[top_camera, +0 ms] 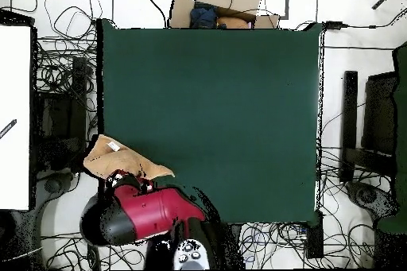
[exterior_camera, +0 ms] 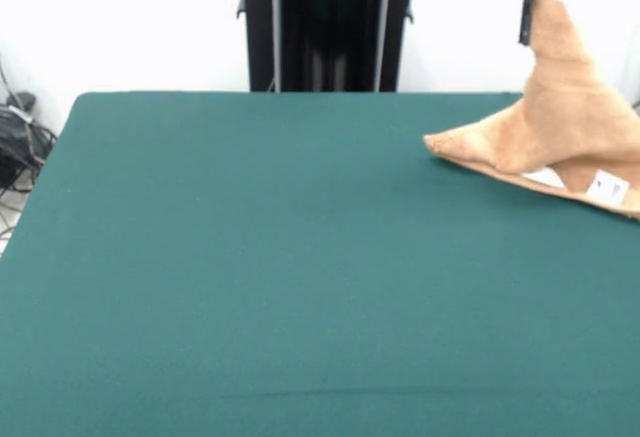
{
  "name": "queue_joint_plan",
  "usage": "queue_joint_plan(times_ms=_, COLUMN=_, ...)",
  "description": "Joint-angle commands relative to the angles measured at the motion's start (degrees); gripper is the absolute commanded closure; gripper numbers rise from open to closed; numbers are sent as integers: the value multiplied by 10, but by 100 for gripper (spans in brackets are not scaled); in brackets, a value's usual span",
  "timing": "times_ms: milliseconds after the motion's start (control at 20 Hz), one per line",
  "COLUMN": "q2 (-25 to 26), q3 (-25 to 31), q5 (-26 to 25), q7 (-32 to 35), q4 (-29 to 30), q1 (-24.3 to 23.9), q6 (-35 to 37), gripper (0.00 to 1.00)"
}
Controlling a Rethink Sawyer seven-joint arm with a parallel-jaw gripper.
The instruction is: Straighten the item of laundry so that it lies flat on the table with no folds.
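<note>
Gripper (exterior_camera: 527, 19) pinches the peak of the towel (exterior_camera: 560, 117), closed on one raised bit of cloth so that the rest hangs in a cone beneath it. Holding it high this way probably lets the weight pull the folds open. Its lower edge, carrying a white label (exterior_camera: 607, 188), trails on the table (exterior_camera: 250, 257) at the corner nearest the robot's base, partly over the edge in the overhead view. No containers stand on the table; cables (top_camera: 60, 69) crowd the floor around it.
</note>
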Motion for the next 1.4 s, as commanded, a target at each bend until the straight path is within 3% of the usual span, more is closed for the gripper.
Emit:
queue_joint_plan(times_ms=50, q2=-53, q3=155, q5=38, q7=2, q4=98, q1=-91, q6=10, gripper=100)
queue_joint_plan(times_ms=600, q2=-115, q3=345, q5=77, q7=-33, q4=159, q1=-252, q6=35, gripper=100)
queue_joint_plan(times_ms=1050, q2=-150, q3=443, q5=100, q7=-40, q4=179, q1=-329, q6=56, gripper=100)
queue_joint_plan(times_ms=1400, q2=-164, q3=489, q5=106, q7=-32, q4=185, q1=-361, q6=64, gripper=100)
